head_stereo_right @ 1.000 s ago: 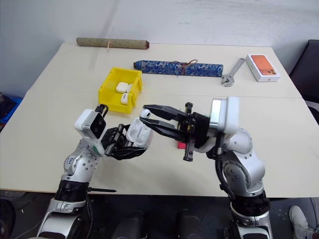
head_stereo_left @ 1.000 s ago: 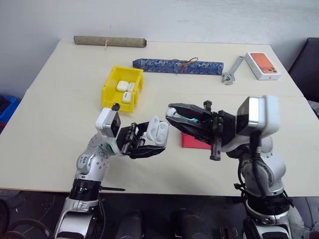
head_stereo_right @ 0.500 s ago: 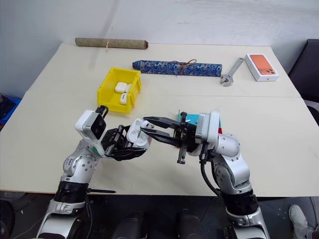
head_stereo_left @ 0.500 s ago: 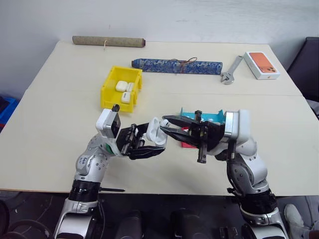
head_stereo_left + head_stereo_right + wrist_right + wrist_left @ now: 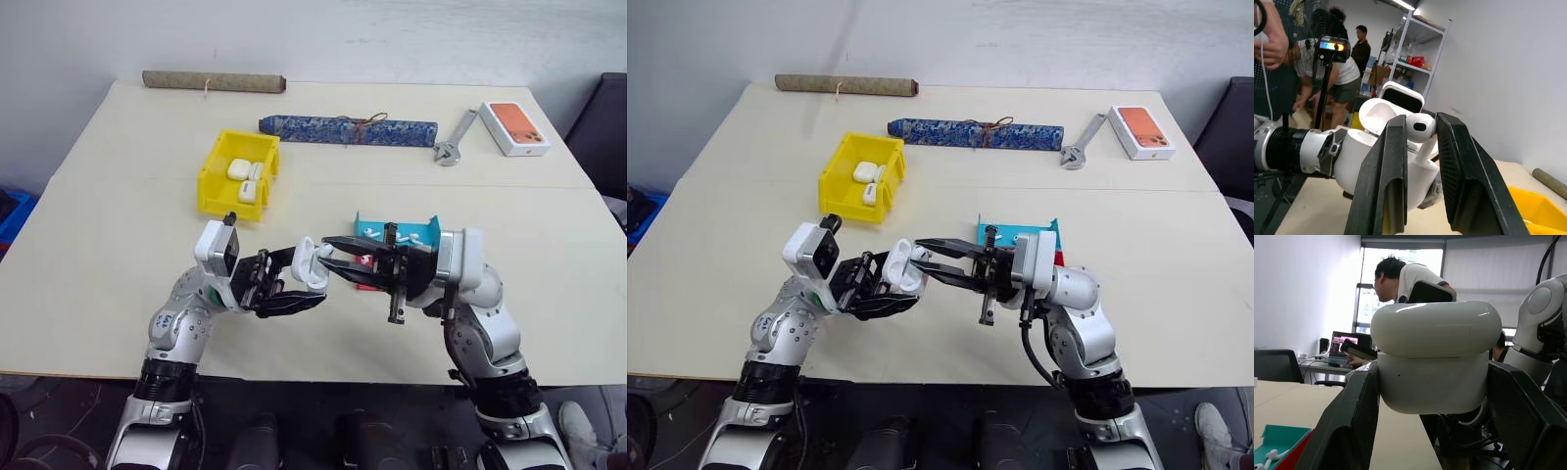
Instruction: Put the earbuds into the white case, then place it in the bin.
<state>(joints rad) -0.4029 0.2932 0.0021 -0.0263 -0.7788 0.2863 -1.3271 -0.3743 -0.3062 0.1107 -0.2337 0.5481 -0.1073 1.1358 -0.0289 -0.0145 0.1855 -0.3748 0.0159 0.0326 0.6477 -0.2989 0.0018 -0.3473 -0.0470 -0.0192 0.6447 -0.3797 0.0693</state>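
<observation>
My left gripper is shut on the white case, held above the table's front with its flip lid open. My right gripper points left at it and is shut on one of the earbuds. The bud's stem hangs just over the case's open mouth. In the left wrist view the case sits between my two black fingers. More earbuds lie in the blue tray. The yellow bin stands further back on the left and holds several white cases.
A blue tray rests beside a red tray behind my right gripper. Along the back lie a brown roll, a blue patterned roll, a wrench and an orange-topped box. People stand in the room beyond.
My right gripper has come down and to the left with the earbud, up to the open case, uncovering the blue tray. My left gripper and the case have stayed put.
</observation>
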